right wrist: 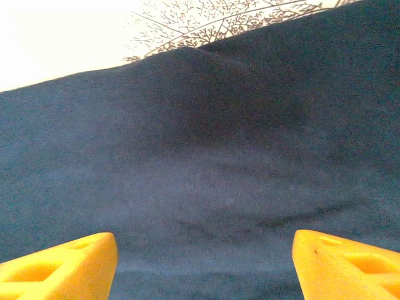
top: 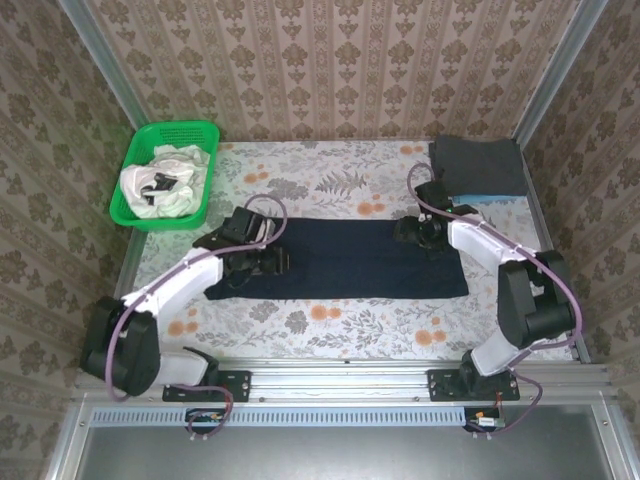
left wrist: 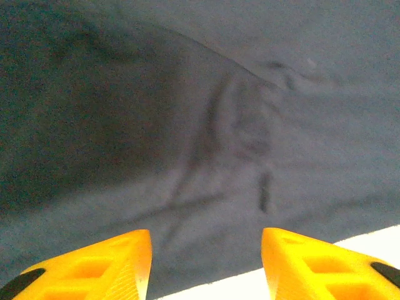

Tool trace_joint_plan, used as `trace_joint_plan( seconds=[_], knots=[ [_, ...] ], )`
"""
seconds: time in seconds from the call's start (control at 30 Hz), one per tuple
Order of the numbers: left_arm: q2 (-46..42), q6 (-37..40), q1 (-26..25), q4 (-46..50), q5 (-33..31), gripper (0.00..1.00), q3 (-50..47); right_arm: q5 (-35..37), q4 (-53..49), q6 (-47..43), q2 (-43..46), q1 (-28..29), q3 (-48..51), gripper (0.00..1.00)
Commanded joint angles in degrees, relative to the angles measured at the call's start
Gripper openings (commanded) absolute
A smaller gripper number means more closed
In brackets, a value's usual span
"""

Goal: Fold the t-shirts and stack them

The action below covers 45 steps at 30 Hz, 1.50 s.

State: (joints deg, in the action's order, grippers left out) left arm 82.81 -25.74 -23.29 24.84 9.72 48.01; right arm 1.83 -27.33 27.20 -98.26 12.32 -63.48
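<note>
A dark navy t-shirt (top: 350, 262) lies flat as a long folded band across the middle of the table. My left gripper (top: 266, 262) hovers over its left end, open, yellow fingers (left wrist: 119, 262) apart above creased navy cloth (left wrist: 187, 125) with nothing between them. At the band's right end my right gripper (top: 414, 232) is also open, wide, just over smooth navy fabric (right wrist: 206, 162) and holding nothing. A folded dark grey t-shirt (top: 478, 165) rests on a light blue one (top: 478, 198) at the back right. White t-shirts with black marks (top: 160, 182) are bundled in the basket.
The green lattice basket (top: 196, 132) stands at the back left. The floral tablecloth (top: 340, 185) shows behind and in front of the navy band. Metal frame posts and patterned walls close in the sides and back.
</note>
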Motion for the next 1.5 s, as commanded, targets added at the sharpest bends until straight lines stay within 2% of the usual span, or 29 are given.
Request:
trace_joint_plan(
  seconds=[0.0, 0.27, 0.47, 0.53, 0.67, 0.73, 0.8, 0.9, 1.0, 1.07, 1.17, 1.23, 1.33, 1.4, 1.47],
  knots=[
    [3.48, 0.11, 2.46, -2.65, 0.73, 0.50, -3.40, 3.01, -2.92, -1.59, -7.00, -1.11, -6.22, 0.76],
    [3.58, -0.53, 7.00, -4.07, 0.72, 0.51, -10.22, -1.56, -8.31, -2.96, -18.26, -7.86, -16.92, 0.76],
    [1.90, 1.31, 8.02, -0.68, 1.72, 0.51, -6.31, -1.19, -9.25, -3.65, -15.62, -9.34, -16.14, 0.76],
    [0.33, 1.33, 6.37, 1.32, -0.24, 0.52, -3.15, -0.94, -8.96, -3.56, -12.72, -9.00, -13.73, 0.76],
    [0.10, -0.64, -0.88, 5.21, -10.91, 0.58, 4.41, 0.36, -6.78, -2.51, -7.30, -7.86, -7.88, 0.77],
    [1.94, -1.66, -1.73, 2.73, -11.49, 0.62, 5.81, -0.48, -5.15, -2.07, -6.12, -7.58, -5.45, 0.78],
    [7.25, -1.25, -1.12, -2.17, -9.06, 0.65, 7.23, -0.60, -3.76, -1.30, -6.41, -7.55, -4.32, 0.77],
    [18.70, -0.55, 0.73, -0.80, -6.76, 0.56, 14.49, -1.26, -3.61, 0.03, -7.76, -7.49, -3.73, 0.76],
    [25.66, 0.05, 1.76, -2.43, -6.39, 0.54, 18.81, -3.93, -0.46, 1.37, -7.25, -7.06, -1.66, 0.76],
    [29.61, 0.77, 2.27, -3.00, -5.80, 0.54, 21.04, -3.82, -0.69, 3.38, -6.35, -6.87, -0.12, 0.72],
    [36.29, 2.31, 3.19, -2.93, -2.17, 0.53, 26.97, -7.44, 0.15, 6.39, -4.30, -6.29, 3.71, 0.75],
    [40.69, 3.70, 3.69, -2.82, 0.94, 0.53, 32.24, -5.39, -1.32, 7.37, -1.75, -4.27, 5.85, 0.78],
    [48.30, 8.37, 3.78, -0.08, 6.97, 0.53, 44.12, -6.35, -0.85, 9.16, 1.71, -1.34, 10.24, 0.78],
    [54.24, 11.94, 3.18, 6.23, 10.80, 0.54, 56.35, -3.25, -4.23, 10.59, 3.81, 3.04, 11.73, 0.79],
    [59.72, 14.40, 2.51, 12.04, 12.01, 0.55, 67.92, -3.72, -4.87, 11.77, 6.02, 7.46, 14.27, 0.79]
  ],
)
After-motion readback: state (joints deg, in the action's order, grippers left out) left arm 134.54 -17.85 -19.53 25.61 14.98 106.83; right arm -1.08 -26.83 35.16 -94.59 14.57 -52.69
